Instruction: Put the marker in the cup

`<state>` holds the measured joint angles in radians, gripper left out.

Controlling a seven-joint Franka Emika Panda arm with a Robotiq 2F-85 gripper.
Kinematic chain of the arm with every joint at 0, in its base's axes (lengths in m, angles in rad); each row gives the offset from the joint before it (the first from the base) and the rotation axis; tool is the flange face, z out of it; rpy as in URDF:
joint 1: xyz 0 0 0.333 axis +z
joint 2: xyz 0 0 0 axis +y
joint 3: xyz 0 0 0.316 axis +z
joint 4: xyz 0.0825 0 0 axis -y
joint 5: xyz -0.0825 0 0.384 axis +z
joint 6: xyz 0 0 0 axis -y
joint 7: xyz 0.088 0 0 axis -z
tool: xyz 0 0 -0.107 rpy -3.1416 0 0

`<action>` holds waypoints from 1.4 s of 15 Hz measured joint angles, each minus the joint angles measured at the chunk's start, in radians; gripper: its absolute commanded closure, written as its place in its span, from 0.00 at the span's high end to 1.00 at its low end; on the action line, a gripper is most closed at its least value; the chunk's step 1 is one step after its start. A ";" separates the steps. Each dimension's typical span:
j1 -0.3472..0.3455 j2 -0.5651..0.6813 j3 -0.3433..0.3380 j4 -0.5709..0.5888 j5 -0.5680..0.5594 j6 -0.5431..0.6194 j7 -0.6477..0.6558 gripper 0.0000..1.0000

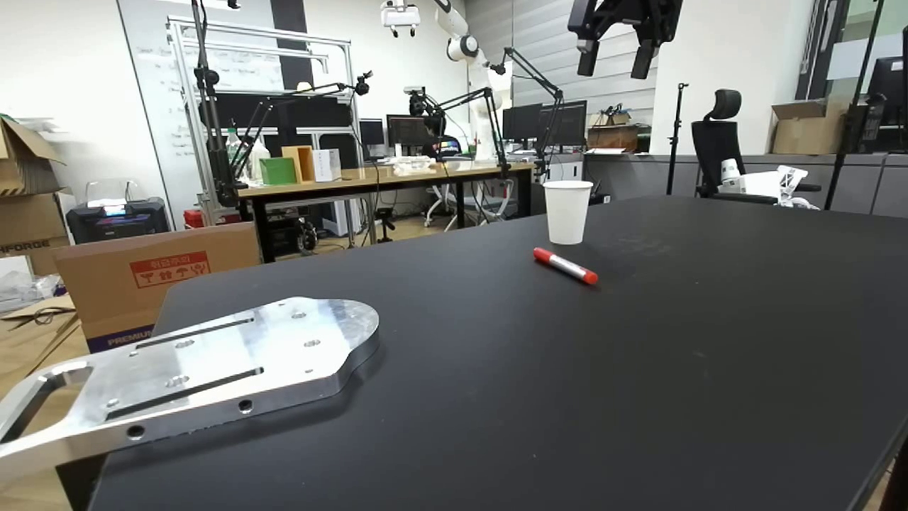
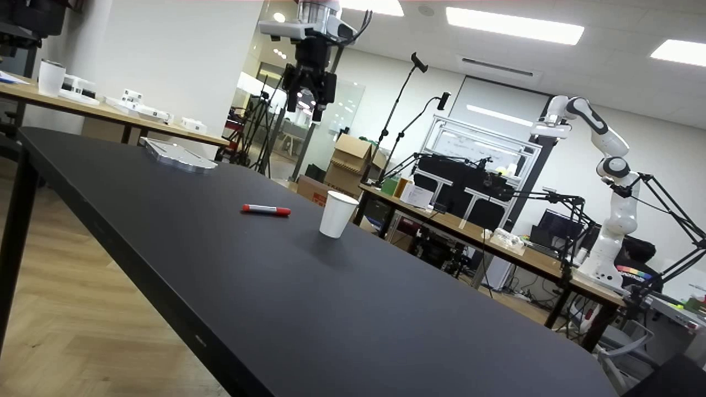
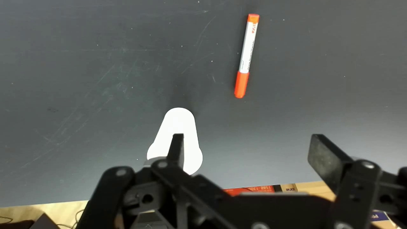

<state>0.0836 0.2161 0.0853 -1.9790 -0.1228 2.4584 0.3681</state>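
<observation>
The red marker with a whitish barrel lies flat on the black table in both exterior views [image 1: 565, 266] [image 2: 266, 210] and in the wrist view [image 3: 247, 55]. The white cup [image 1: 567, 213] stands upright on the table, a short way from the marker. It also shows in an exterior view [image 2: 336, 215] and in the wrist view [image 3: 178, 122], where a finger hides part of its rim side. My gripper [image 1: 616, 62] is open and empty, high above the table. Its two fingers are wide apart in an exterior view [image 2: 305, 109] and in the wrist view [image 3: 248, 140].
A silver metal plate with a handle slot lies on the table [image 1: 234, 355] and shows in an exterior view [image 2: 179, 155]. The table edge [image 2: 138, 264] drops to the wooden floor. Cardboard boxes [image 1: 163, 277] stand beside the table. The cup is near one table edge in the wrist view.
</observation>
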 measured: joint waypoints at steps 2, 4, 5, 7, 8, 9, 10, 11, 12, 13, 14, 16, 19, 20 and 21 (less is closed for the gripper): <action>0.002 0.023 -0.005 -0.004 0.007 0.014 0.000 1.00; 0.001 0.073 -0.011 -0.013 0.031 0.064 -0.002 1.00; 0.001 0.104 -0.013 -0.019 0.044 0.102 -0.004 1.00; 0.002 0.169 -0.015 -0.034 0.079 0.192 -0.011 1.00; 0.005 0.200 -0.015 -0.040 0.099 0.231 -0.014 1.00; 0.010 0.230 -0.015 -0.044 0.120 0.263 -0.015 1.00; 0.016 0.256 -0.015 -0.049 0.140 0.291 -0.017 1.00; 0.023 0.278 -0.015 -0.054 0.152 0.315 -0.017 1.00; 0.030 0.298 -0.016 -0.057 0.163 0.334 -0.017 1.00; 0.036 0.315 -0.016 -0.060 0.172 0.349 -0.017 1.00; 0.042 0.332 -0.017 -0.061 0.181 0.361 -0.017 1.00; 0.054 0.359 -0.021 -0.061 0.187 0.384 -0.017 1.00; 0.073 0.392 -0.037 -0.053 0.193 0.399 -0.017 1.00; 0.077 0.400 -0.043 -0.047 0.194 0.399 -0.017 1.00; 0.080 0.409 -0.046 -0.040 0.197 0.399 -0.017 1.00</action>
<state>0.1639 0.6255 0.0393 -2.0194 0.0739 2.8572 0.3509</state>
